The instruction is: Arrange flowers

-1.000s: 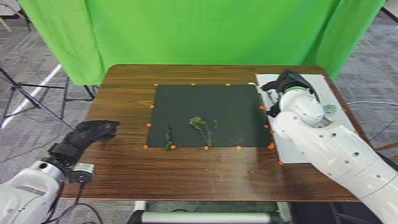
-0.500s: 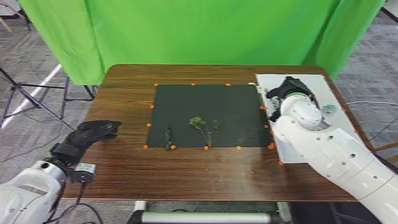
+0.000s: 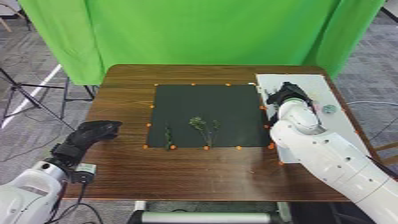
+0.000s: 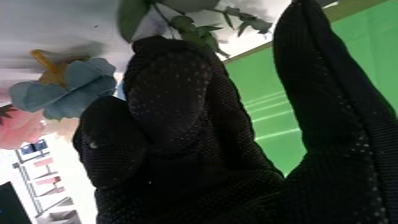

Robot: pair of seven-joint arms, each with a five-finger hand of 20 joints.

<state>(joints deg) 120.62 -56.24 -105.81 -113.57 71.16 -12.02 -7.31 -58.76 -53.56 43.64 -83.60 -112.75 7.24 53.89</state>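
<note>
Head view. The step in hand is, by judgement, the choosing of the next stem: the right hand [image 3: 289, 94] lies over the white sheet [image 3: 304, 80] at the right side of the tabletop [image 3: 133, 172], which seems to serve as the supply area. A pale blue-green bloom [image 3: 329, 108] lies on this sheet, beside the right arm. The dark mat [image 3: 191, 102], marked along its edges with orange dots, appears to be the place of arrangement. Toward its near edge lie a narrow leafy stem [image 3: 168, 136], at the left, and a bushy green sprig [image 3: 198, 122] with a thinner sprig [image 3: 215, 128] beside it. The work is probably at an early stage. The left hand [image 3: 94, 131] is over the left side of the tabletop, relaxed and holding nothing.

Right wrist view. The right hand is partly open, its thumb a little apart from its fingers, with nothing gripped between them. Leafy greenery [image 4: 185, 25] lies just beyond the fingertips; a blue flower [image 4: 69, 90] and a pink flower [image 4: 19, 129] lie nearby. The next move likely calls for closing on one stem without dragging its neighbours, then carrying it to the mat.
</note>
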